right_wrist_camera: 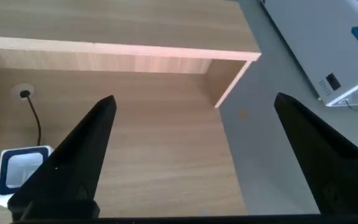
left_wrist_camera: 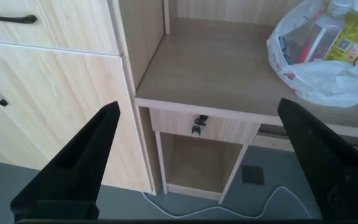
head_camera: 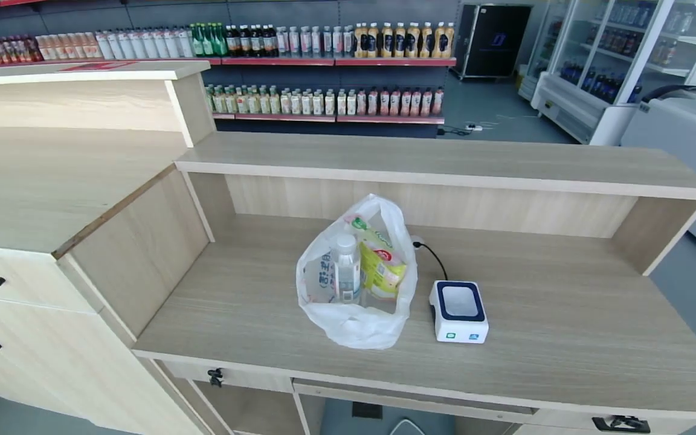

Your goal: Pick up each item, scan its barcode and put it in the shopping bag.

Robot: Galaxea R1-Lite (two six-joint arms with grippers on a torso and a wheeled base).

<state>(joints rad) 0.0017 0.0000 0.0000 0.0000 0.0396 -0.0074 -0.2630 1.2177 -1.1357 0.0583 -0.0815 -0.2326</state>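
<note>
Head view: the shopping bag sits mid-counter with a water bottle and a yellow-green snack pack inside. The scanner is just beside it at 3 o'clock, cable heading off toward 11.

Left wrist view: left gripper is spread wide, holding nothing, with the bag up on the counter beyond it.

Right wrist view: right gripper is wide open too and empty, over the counter near the scanner.

We are seeing the shopping bag sitting on the counter beside the scanner, holding a bottle and a yellow packet.
</note>
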